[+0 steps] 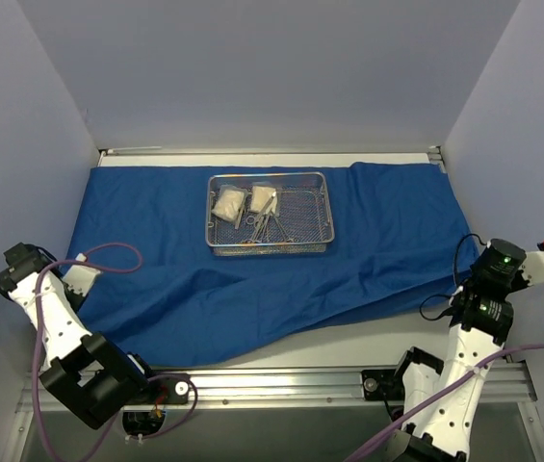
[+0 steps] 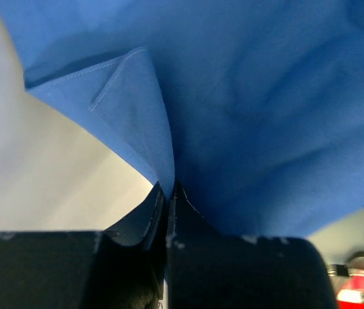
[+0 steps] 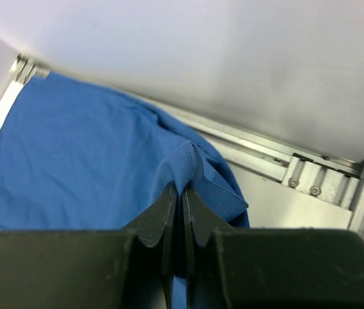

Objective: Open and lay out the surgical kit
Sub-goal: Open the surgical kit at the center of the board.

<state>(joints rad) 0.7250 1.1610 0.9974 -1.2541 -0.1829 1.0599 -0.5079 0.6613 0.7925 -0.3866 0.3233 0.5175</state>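
Both jaws are closed tight on the cloth (image 1: 368, 241): the left gripper (image 2: 167, 193) pinches its left edge by a folded corner, and the right gripper (image 3: 183, 193) nips a small bunched fold at its right edge. The tray (image 1: 305, 217) sits on the cloth toward the back, with gauze (image 1: 228, 204) and clamps (image 1: 273, 226) inside. A hard or uneven outward pull would likely drag the tray along, skewing or tipping it. Both pinches look shallow, so tension may slip the fabric free.
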